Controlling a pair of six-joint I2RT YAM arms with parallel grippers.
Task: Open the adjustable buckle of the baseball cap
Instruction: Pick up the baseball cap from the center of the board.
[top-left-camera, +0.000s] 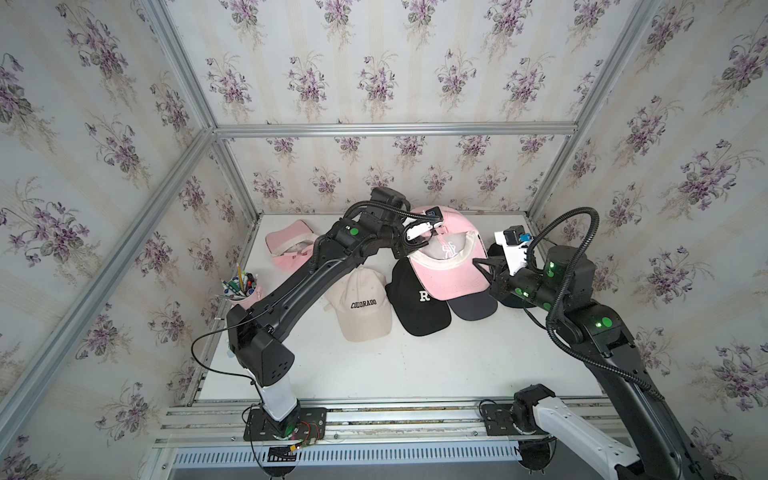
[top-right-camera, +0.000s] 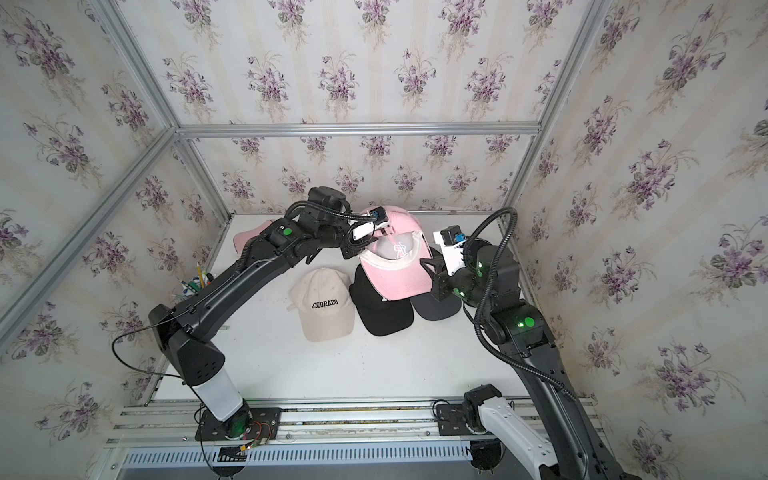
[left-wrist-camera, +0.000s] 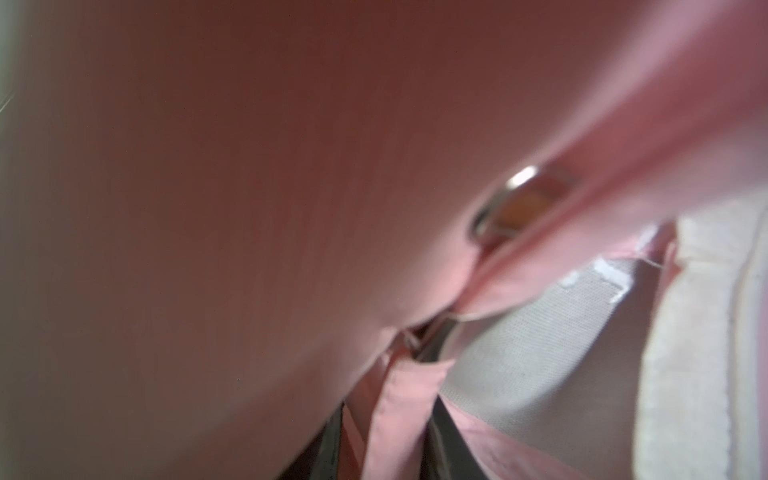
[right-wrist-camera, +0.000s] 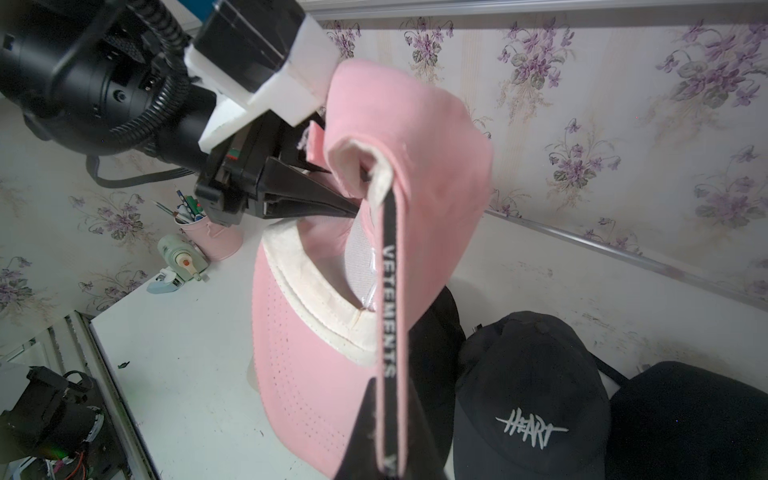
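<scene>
Jaws on the right arm (top-left-camera: 598, 332) are gripping the pink cap's brim; left jaws are closing on the pink cap (top-left-camera: 449, 278) near its buckle (left-wrist-camera: 519, 203), with the cap held above the back middle of the desk (top-left-camera: 415, 365).

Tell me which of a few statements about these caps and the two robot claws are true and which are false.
1. The beige cap reads COLORADO. True.
2. The pink cap lies flat and untouched. False: the right gripper holds it up by its brim.
3. The right gripper pinches a brim with black trim printed VETEMENTS. True.
4. The pen cup is blue. False: it is pink.
5. Every cap here is pink. False: besides the beige one, a black cap reads HEART.
</scene>
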